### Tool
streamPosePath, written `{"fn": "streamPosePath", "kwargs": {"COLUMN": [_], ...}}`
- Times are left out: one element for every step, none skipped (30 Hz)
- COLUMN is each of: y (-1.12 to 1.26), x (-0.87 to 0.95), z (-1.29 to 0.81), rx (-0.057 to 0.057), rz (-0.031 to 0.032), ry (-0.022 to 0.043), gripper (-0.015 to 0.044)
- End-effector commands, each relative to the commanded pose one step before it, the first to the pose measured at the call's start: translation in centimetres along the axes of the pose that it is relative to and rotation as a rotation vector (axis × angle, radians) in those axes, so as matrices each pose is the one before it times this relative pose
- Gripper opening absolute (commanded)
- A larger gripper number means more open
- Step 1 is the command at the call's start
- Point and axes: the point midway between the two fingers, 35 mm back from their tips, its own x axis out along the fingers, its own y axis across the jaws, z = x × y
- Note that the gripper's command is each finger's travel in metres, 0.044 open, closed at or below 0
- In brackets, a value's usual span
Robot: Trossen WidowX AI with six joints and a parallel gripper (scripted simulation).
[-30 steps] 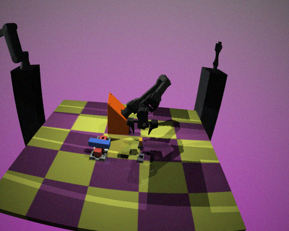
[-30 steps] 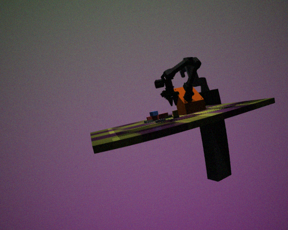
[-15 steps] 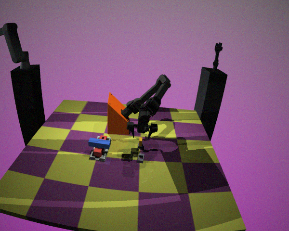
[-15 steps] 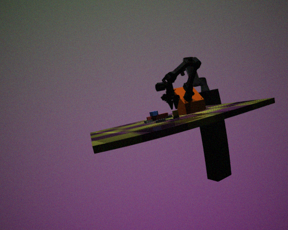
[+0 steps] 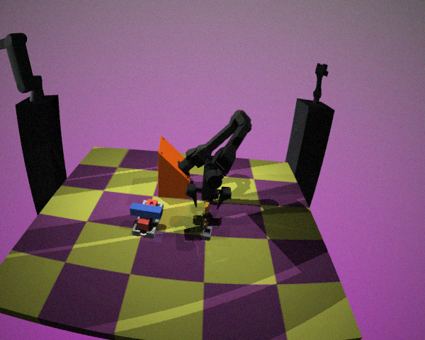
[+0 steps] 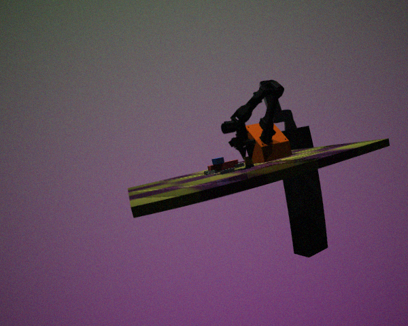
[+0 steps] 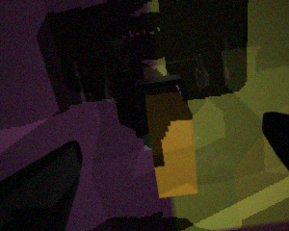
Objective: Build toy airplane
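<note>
Black parallel-jaw gripper (image 5: 206,201) spread wide, empty, over small stiff orange tail fin (image 7: 177,159) (light, probably slippery); pinch flat faces.

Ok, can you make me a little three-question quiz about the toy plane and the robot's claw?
1. True or false: the blue wing sits across the red fuselage.
2. The gripper is: A open, B shut on the fin.
3. Fill in: the gripper hangs over the small ____ tail fin, which stands upright.

Key: 1 true; 2 A; 3 orange.
</note>
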Motion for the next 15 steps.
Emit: {"fn": "streamPosePath", "kwargs": {"y": [-0.066,0.006,0.007,0.008,0.008,0.009,0.009,0.01,0.01,0.011,0.009,0.005,0.002,0.0,0.0], "x": [0.764,0.155,0.155,0.154,0.154,0.153,0.152,0.153,0.153,0.151,0.117,0.07,0.023,0.0,0.0], "z": [-0.24,-0.011,-0.012,-0.014,-0.015,-0.016,-0.018,-0.019,-0.021,-0.022,-0.018,-0.011,-0.004,0.0,0.0], "rx": [0.0095,0.0,0.0,0.0,0.0,0.0,0.0,0.0,0.0,0.0,0.0,0.0,0.0,0.0,0.0], "rz": [0.00279,0.00027,0.00029,0.00032,0.00035,0.00038,0.0004,0.00043,0.00046,0.00048,0.00039,0.00024,0.00008,0.0,0.0], "ry": [0.00712,0.00003,0.00003,0.00004,0.00005,0.00006,0.00006,0.00007,0.00008,0.00009,0.00007,0.00005,0.00002,0.0,0.0], "gripper": [0.044,0.044,0.044,0.044,0.044,0.044,0.044,0.044,0.044,0.044,0.044,0.044,0.044,0.0414,0.0387]}}
